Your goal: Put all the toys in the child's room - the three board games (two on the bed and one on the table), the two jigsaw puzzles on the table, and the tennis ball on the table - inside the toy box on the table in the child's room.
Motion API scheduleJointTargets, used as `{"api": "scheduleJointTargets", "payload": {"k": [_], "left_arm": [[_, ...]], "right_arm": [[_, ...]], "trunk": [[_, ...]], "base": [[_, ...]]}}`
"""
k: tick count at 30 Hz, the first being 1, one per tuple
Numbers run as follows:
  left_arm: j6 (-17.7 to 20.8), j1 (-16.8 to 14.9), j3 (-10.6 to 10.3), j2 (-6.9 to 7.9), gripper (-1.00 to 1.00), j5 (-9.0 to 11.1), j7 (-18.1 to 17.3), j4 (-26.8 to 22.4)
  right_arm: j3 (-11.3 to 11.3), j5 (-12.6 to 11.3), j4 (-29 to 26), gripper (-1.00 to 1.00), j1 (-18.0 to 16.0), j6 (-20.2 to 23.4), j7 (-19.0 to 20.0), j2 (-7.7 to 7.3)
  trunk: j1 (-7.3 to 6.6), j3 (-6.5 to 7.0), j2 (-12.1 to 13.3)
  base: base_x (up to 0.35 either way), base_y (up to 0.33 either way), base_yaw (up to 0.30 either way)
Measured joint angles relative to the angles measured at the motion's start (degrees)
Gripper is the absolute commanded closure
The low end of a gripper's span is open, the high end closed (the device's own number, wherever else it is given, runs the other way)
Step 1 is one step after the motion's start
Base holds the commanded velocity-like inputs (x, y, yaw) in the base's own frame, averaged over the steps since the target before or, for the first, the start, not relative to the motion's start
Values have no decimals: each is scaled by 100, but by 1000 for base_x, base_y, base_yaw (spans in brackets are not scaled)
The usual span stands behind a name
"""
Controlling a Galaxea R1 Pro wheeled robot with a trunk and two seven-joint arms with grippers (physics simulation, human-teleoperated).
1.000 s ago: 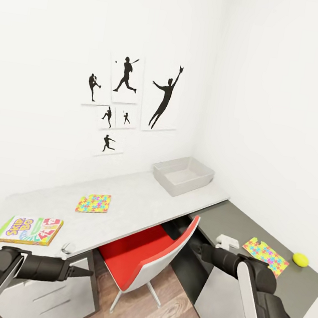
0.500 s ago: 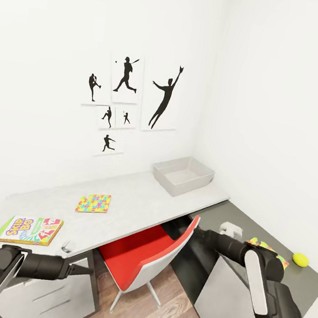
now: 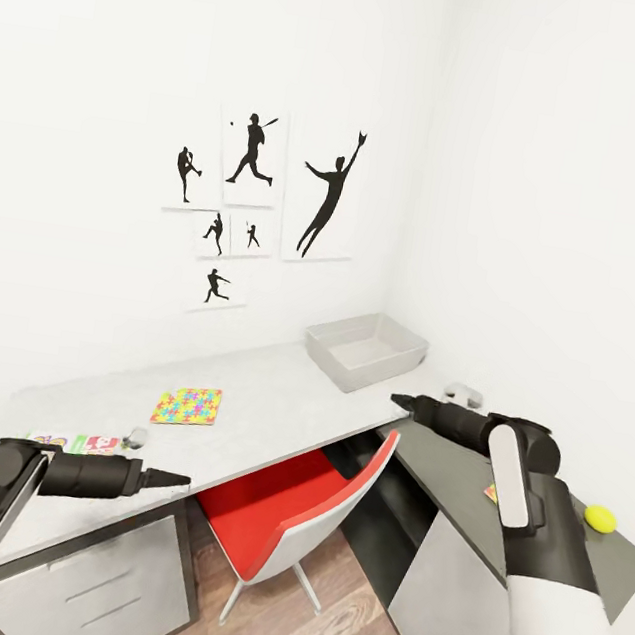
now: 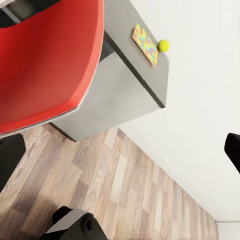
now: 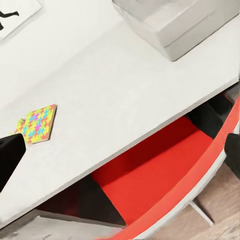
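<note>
shallow light grey tray-like toy box (image 3: 365, 351) sat on pale grey desk (image 3: 274, 407), black left gripper (image 3: 173, 480) and right gripper (image 3: 399, 401) held nothing, finger state unclear

Both arms were raised and stretched forward in the head view. The left arm reached in from the lower left, its forearm near level, ending in the left gripper (image 3: 171, 480), whose dark fingers tapered together to a point. The right arm bent at the elbow and ran inward, its white-striped forearm angled up, the right gripper (image 3: 399, 402) likewise narrowed to a tip.
</note>
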Motion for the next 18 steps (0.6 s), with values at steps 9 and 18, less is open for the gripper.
{"api": "scheduleJointTargets", "payload": {"k": [9, 18], "left_arm": [[33, -555, 58, -5, -100, -6, 23, 221], [35, -962, 52, -9, -100, -22, 261, 861]], "right_arm": [[312, 46, 841, -100, -626, -4, -433, 481], [591, 109, 1092, -100, -729, 6, -1999, 1226]], "trunk": [[0, -1, 0], [0, -1, 0]], "base": [[0, 0, 0], [0, 0, 0]]}}
